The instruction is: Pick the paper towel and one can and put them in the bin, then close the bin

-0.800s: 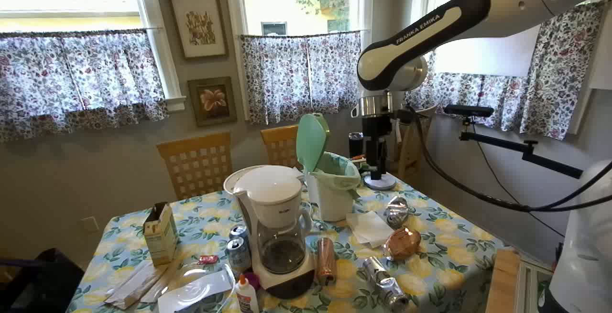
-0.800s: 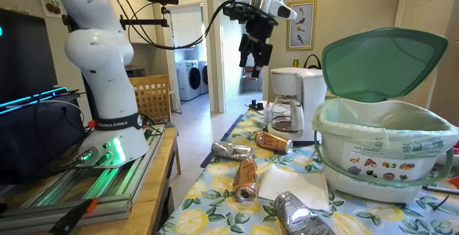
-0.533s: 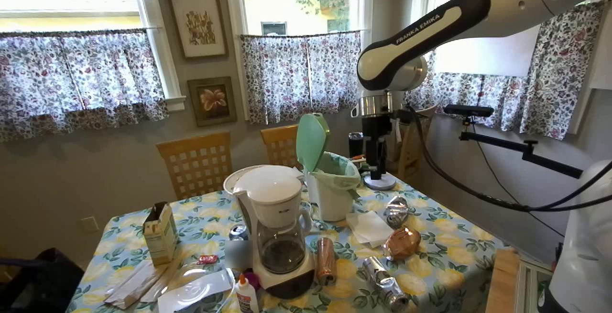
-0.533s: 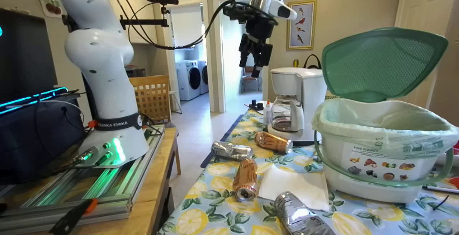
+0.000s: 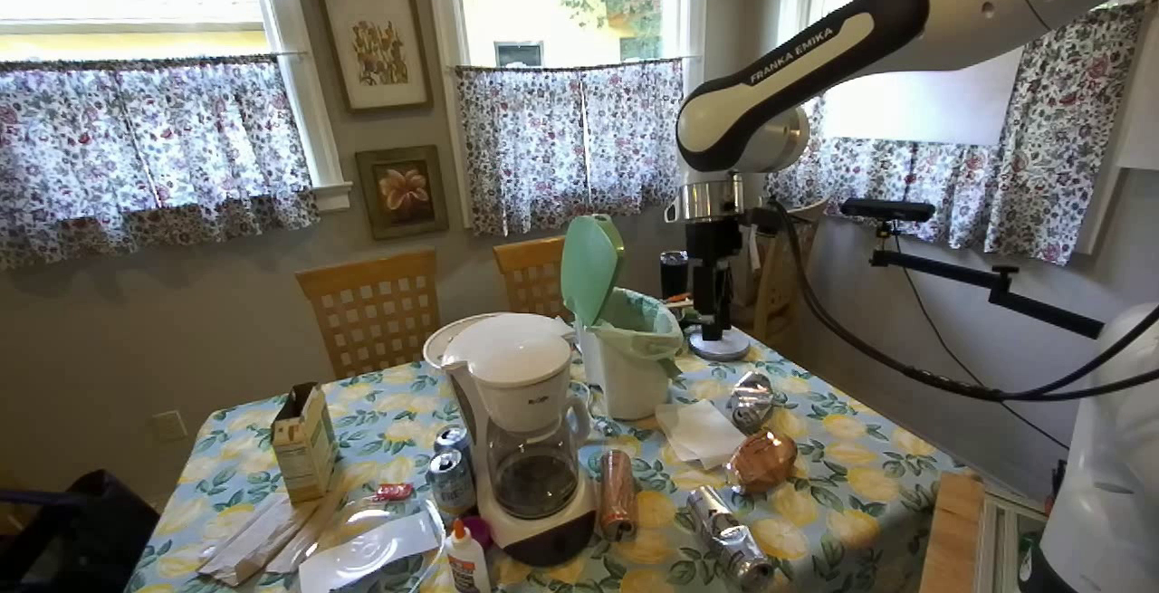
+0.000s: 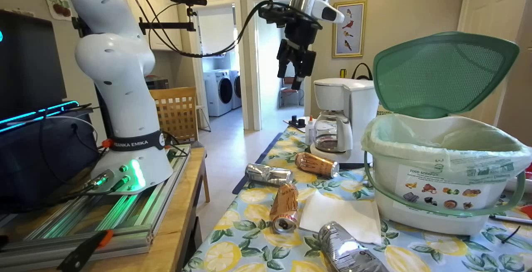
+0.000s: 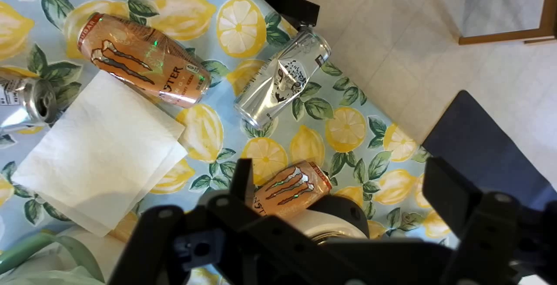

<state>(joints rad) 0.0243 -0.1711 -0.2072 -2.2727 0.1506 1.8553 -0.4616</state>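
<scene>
nothing moved; squarish paper towel [image 7: 98, 150]

In an exterior view, the camera looks obliquely down across the counter [image 5: 398, 416] toward curtained windows [image 5: 579, 18], the coffee maker [image 5: 512, 358] nearer than the bin [image 5: 627, 385]. In an exterior view, the camera looks nearly level from close to the bin, facing the arm's base [image 6: 131, 166], the coffee maker farther off. The wrist view looks steeply down past the fingers [image 7: 450, 193], sharing with both exterior views the paper towel [image 7: 104, 145] and the cans [image 7: 283, 78] lying near it.
</scene>
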